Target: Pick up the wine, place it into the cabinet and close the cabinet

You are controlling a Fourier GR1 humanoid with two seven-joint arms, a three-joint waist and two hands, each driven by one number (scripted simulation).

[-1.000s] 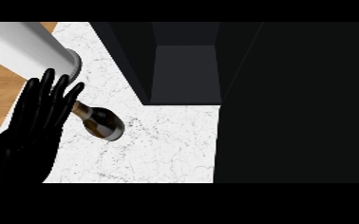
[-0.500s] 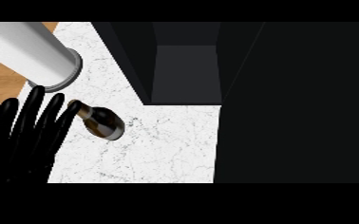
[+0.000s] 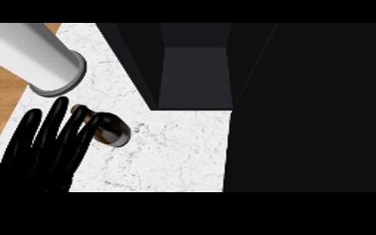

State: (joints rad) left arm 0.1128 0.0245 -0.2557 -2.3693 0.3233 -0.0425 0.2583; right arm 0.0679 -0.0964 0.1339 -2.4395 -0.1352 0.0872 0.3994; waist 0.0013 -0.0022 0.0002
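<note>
The wine bottle (image 3: 112, 130) is dark, with a brownish neck, and stands on the white marble counter (image 3: 172, 154) at the left. My left hand (image 3: 44, 152) comes up from the lower left with straight fingers (image 3: 79, 129) that overlap the bottle's left side and neck, so the hand is open. Whether the fingers touch the bottle or only pass in front of it is unclear. The dark cabinet (image 3: 195, 74) stands open behind the bottle, to its right. My right hand does not show.
A white cylinder (image 3: 40, 57) slants in from the upper left, ending just above the hand. The cabinet's dark door or side (image 3: 301, 109) fills the right of the view. A wooden strip (image 3: 13, 92) runs along the counter's left edge.
My left hand has dropped lower and shifted right, so its fingers now overlap the bottle. The white cylinder has stayed at the upper left. The bottle has not moved.
</note>
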